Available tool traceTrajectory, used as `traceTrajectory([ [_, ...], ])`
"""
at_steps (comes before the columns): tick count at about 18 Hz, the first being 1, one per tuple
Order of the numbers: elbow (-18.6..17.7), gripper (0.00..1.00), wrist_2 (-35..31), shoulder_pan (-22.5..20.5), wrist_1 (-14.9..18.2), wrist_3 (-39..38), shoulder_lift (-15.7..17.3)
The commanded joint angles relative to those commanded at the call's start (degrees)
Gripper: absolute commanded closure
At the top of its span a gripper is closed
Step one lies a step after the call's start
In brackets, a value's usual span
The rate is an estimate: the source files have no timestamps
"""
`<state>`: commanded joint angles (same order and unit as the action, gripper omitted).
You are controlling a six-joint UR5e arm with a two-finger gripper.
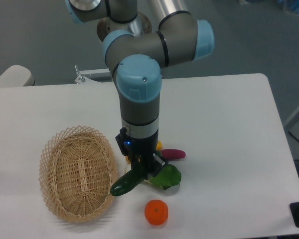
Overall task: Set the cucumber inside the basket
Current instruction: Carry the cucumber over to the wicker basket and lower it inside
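A slim dark green cucumber hangs tilted, its lower end down-left, just off the right rim of the basket. My gripper is shut on its upper end, pointing down at a slight tilt from the arm's wrist. The oval tan wicker basket lies on the white table at the lower left and holds nothing. The cucumber's low tip sits close to the basket's rim; I cannot tell whether they touch.
An orange lies near the table's front edge, right of the cucumber. A leafy green bok choy lies beside the gripper, with a magenta vegetable just behind it. A small yellow thing peeks out by the wrist.
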<state>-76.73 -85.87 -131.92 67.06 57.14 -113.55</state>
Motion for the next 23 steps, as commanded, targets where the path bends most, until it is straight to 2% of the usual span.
traceTrajectory([
  [4,-0.87,0.64,-0.53,2.02,-0.26,-3.60,-0.53],
  [7,-4.29,0.64,-1.84,4.21,-0.70,-10.27,-0.53],
  [10,-6.67,0.64,-3.95,6.67,-0.79,-21.93,-0.62],
  [12,-6.94,0.64,-5.01,8.34,-0.70,-29.85,-0.79],
  [14,-7.55,0.64,-5.36,11.24,-0.88,-34.44,-1.41],
  [16,-8.96,0.64,-5.36,12.48,-1.23,-37.00,-2.72],
  [20,-11.95,0.64,-7.46,14.94,-5.27,-37.54,-3.34],
  [23,-12.83,0.64,-8.61,16.52,-6.42,-37.62,-4.22],
])
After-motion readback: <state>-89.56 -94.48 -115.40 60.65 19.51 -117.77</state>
